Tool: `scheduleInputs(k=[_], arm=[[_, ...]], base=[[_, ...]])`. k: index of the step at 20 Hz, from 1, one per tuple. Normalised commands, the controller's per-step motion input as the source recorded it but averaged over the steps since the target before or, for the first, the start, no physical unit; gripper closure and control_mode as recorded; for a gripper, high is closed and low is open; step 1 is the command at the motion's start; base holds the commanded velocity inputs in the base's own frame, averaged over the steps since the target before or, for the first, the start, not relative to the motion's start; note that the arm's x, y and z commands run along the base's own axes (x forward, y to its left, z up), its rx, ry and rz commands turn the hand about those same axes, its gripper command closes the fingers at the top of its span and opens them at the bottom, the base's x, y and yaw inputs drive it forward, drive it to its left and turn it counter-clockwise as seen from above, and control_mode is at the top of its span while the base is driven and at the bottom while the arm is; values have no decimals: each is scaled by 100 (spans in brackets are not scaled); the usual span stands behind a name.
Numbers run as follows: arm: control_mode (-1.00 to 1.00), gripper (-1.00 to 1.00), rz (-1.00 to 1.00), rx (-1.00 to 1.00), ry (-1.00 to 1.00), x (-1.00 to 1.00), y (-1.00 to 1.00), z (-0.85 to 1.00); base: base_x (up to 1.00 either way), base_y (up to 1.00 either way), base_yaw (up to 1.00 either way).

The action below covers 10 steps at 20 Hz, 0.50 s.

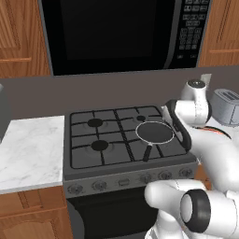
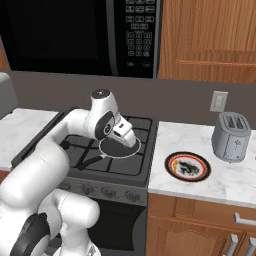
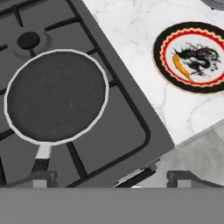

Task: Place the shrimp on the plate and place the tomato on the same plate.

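The plate [image 3: 192, 57], round with a dark red-orange rim and a white centre with a dark pattern, lies on the marble counter right of the stove. A tiny orange curved shrimp [image 3: 181, 68] rests on its white centre. The tomato is out of view. My gripper [image 3: 114, 178] hangs open over the stove's front right part, its fingertips [image 3: 41, 177] set wide apart with nothing between them. In the right base view the gripper [image 2: 129, 140] hovers above the frying pan, well left of the plate [image 2: 187, 166].
A dark white-rimmed frying pan [image 3: 57, 96] sits on the stove's front right burner [image 1: 154, 132], handle toward the front. A silver toaster [image 2: 230, 136] stands behind the plate. A microwave [image 1: 116, 32] hangs above the stove. Marble counter [image 1: 28, 149] lies left of the stove.
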Motion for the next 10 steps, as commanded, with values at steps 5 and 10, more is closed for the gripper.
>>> scheduleInputs(k=[5, 10], arm=[[-100, -100, 34, 0, 0, -9, 64, 5], [-100, -100, 20, 0, 0, -18, 52, 0]], base=[[0, 0, 0], [0, 0, 0]])
